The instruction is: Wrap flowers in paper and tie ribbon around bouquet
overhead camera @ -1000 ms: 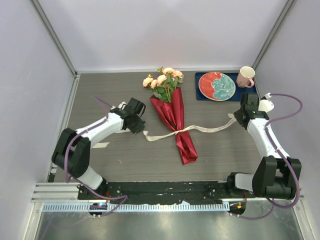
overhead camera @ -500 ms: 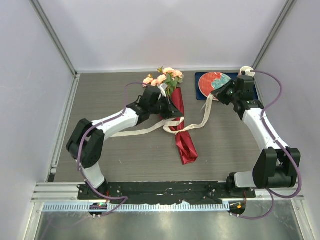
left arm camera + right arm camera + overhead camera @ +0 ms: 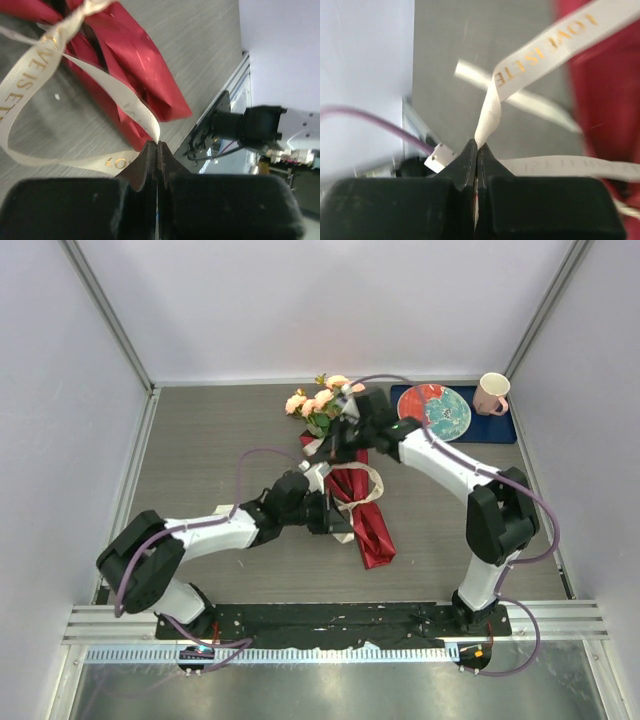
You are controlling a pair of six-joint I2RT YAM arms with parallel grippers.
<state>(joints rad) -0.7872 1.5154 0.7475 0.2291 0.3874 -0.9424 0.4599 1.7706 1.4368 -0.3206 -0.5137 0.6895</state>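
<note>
The bouquet lies in the middle of the table, with peach-pink flowers (image 3: pixel 322 403) at the far end. The red paper (image 3: pixel 372 530) wraps their stems as a cone pointing toward me. A cream ribbon (image 3: pixel 368 483) is knotted round the cone and loops above it. My left gripper (image 3: pixel 338 523) sits at the cone's left side, shut on one ribbon end (image 3: pixel 100 85) beside the paper (image 3: pixel 135 55). My right gripper (image 3: pixel 328 448) reaches across the cone's upper part, shut on the other ribbon end (image 3: pixel 540 50). The paper (image 3: pixel 615 100) shows at the right edge of its view.
A red and teal plate (image 3: pixel 436 412) rests on a dark blue mat (image 3: pixel 500 430) at the far right, with a pink mug (image 3: pixel 491 393) beside it. The grey walls of the enclosure stand on three sides.
Both arms swung inward with the ribbon ends. My right gripper crossed left over the bouquet, my left came down to the cone's lower left, and the ribbon now loops over the cone.
</note>
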